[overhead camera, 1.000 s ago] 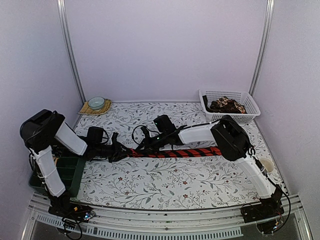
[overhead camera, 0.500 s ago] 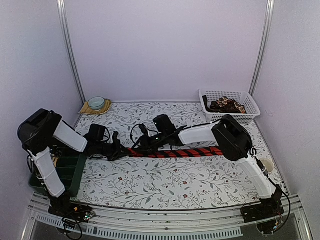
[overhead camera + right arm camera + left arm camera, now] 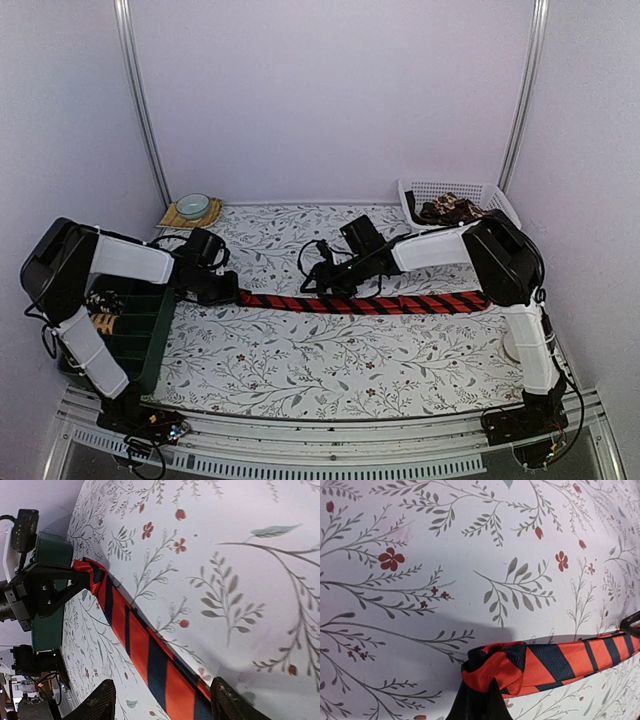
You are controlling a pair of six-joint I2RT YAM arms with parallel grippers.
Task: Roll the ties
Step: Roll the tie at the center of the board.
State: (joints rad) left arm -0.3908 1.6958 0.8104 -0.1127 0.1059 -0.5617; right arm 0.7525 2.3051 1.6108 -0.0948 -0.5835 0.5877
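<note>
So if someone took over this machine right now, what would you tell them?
Left pincer: shut on one end of the red-and-black striped tie.
Right pincer: open over the tie, not gripping.
The tie lies stretched flat across the table, unrolled.
A brown-patterned tie sits in the white basket, back right.
Done: tie laid out straight. Left: roll it up, then the basket one.

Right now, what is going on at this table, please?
Two robot arms are working on a red tie with black stripes, stretched flat across the flowered table. The left pincer is shut on one end of it. The right pincer stands open astride it further along. No rolling is done yet.
</note>
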